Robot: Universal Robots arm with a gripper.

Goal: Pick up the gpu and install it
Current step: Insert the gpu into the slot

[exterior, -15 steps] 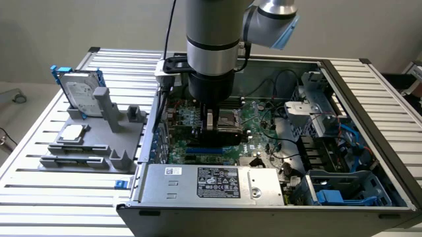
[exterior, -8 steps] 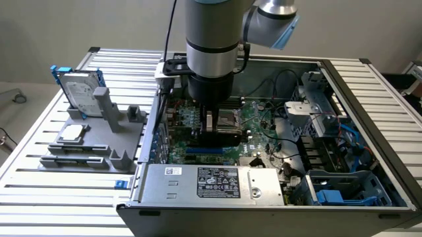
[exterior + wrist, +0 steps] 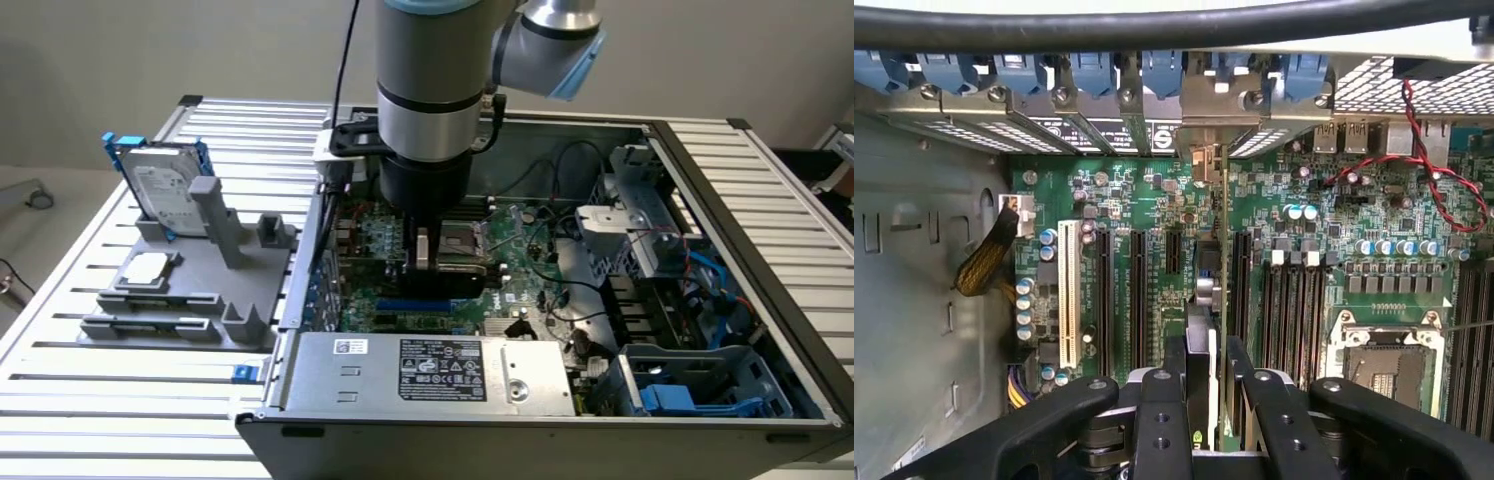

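Exterior view. A plain, pale grey wall (image 3: 200, 50) spans the upper part of the frame, without windows or fittings. The work surface is a table (image 3: 107, 400) of silver ribbed metal slats, running from upper left to the lower edge and reappearing at right. A strip of beige floor (image 3: 34, 240) shows at far left, with a small dark wheel-like item (image 3: 40, 197) on it. Lighting is even and diffuse, with soft highlights on the slats.

No wording can be read. The silver power supply box (image 3: 334, 378) carries a black label (image 3: 442, 367) of tiny white print and symbols, with a small white sticker (image 3: 350, 345) beside it. The hard drive (image 3: 163, 192) has a pale printed face, also illegible.
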